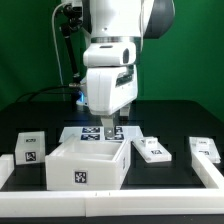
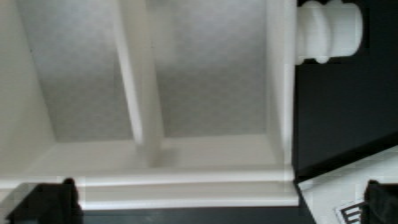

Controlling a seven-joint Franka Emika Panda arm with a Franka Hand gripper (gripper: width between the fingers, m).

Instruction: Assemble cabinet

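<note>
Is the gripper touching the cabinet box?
Cannot tell. The wrist view shows the gripper fingers near the cabinet box rim, but neither gap nor contact is plain; the exterior view doesn't resolve it.

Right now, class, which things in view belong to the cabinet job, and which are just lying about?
Belong: cabinet box; tagged block; flat tagged panel; second flat tagged panel, at the exterior view's right; gripper above the box.

Lying about: marker board; black table.

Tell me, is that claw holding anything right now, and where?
Nothing, it seems: the gripper is open, its fingers spread apart over one wall of the cabinet box.
</note>
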